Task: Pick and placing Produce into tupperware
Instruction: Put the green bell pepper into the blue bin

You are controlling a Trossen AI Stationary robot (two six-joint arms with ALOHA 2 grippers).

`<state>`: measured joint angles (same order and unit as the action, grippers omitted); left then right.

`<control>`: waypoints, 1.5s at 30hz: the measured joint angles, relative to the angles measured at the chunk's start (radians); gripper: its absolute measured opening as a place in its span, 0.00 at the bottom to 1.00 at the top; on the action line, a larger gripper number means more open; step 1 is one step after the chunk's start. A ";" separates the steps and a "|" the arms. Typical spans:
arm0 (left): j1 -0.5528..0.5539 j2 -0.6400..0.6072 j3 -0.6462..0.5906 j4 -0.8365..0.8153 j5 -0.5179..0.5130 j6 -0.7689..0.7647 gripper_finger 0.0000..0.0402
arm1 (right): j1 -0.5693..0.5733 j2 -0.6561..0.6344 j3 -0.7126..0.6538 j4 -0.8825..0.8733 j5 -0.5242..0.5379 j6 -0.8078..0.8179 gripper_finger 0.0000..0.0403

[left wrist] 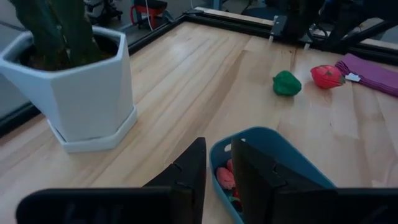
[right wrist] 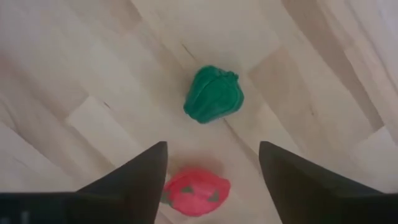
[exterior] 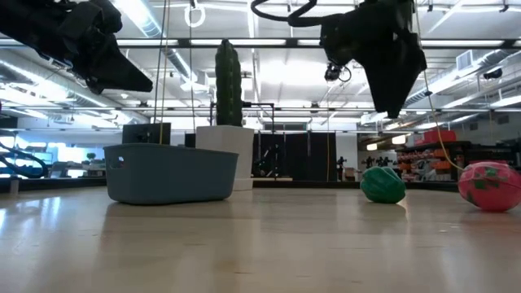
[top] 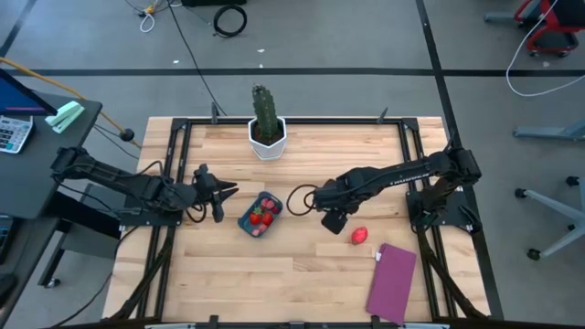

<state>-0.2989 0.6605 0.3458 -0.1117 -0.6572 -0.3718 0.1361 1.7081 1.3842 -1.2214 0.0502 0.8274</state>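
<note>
The teal tupperware point(top: 260, 216) point(exterior: 171, 172) sits mid-table with several red and pink produce pieces point(top: 262, 214) point(left wrist: 225, 177) inside. A green piece point(right wrist: 213, 94) point(exterior: 383, 185) point(left wrist: 286, 83) and a red piece point(top: 359, 236) point(right wrist: 196, 190) point(exterior: 488, 185) lie on the wood to its right. My right gripper point(right wrist: 211, 158) point(top: 334, 219) hovers open above these two, pointing down and touching neither; in the high view it hides the green piece. My left gripper point(top: 222, 199) point(left wrist: 217, 171) is raised just left of the tupperware, open by a narrow gap and empty.
A tall green cactus in a white hexagonal pot point(top: 267, 128) point(left wrist: 74, 87) stands behind the tupperware near the far edge. A flat purple rectangle point(top: 393, 281) lies at the near right. Black frame rails point(top: 409, 155) run along the table's sides. Bare wood point(top: 274, 274) spans the near middle.
</note>
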 joint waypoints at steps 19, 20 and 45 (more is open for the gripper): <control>-0.021 0.000 0.000 -0.049 0.001 -0.070 0.18 | -0.011 0.001 -0.158 0.137 0.032 0.229 0.66; -0.021 0.000 0.000 -0.051 0.001 -0.070 0.18 | -0.010 0.001 -0.166 0.139 0.041 0.242 0.66; -0.021 0.000 0.000 -0.051 0.000 -0.061 0.20 | -0.056 0.001 -0.394 0.501 -0.041 0.250 0.66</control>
<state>-0.3195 0.6609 0.3458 -0.1627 -0.6571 -0.4332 0.0803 1.7088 0.9897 -0.7201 0.0091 1.0777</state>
